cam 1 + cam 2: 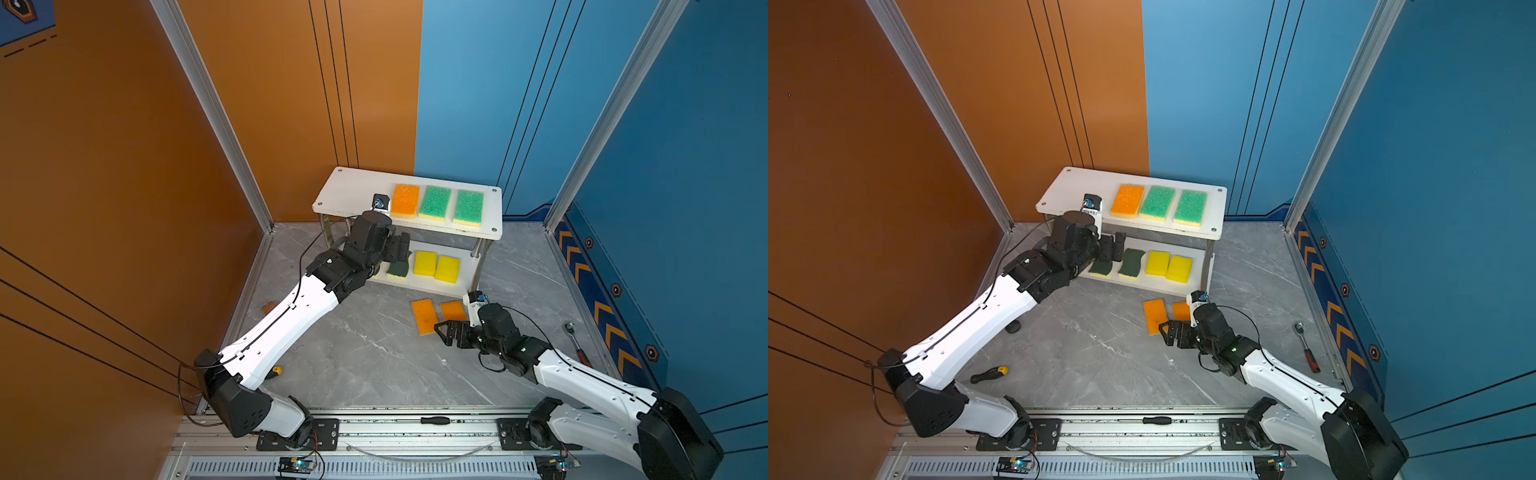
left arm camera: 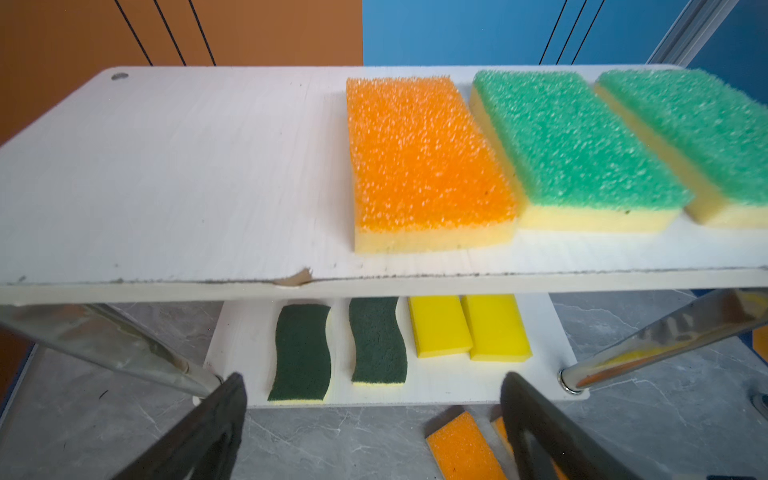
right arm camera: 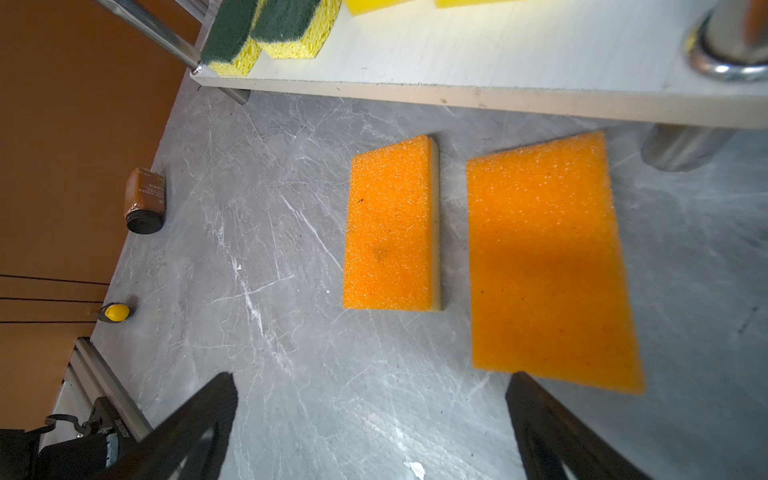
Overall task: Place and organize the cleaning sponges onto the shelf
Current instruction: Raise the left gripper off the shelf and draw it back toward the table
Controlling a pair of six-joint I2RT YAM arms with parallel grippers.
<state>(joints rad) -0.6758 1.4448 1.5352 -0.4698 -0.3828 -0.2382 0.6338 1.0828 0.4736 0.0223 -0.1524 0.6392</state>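
The right gripper (image 3: 372,376) is the nearer one, fingers spread and empty, with the closer orange sponge (image 3: 544,266) just ahead, its length running away from them.

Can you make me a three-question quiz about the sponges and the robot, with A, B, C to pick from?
1. How many orange sponges lie on the floor? A) one B) two C) four
2. Where are the two plain yellow sponges? A) floor B) in a bucket C) bottom board
3. The left gripper is: A) open, empty B) squeezing a sponge C) shut tight

Answers: B, both lie in front of the shelf; C, beside the dark green sponges; A, its fingers stand wide apart, nothing between.
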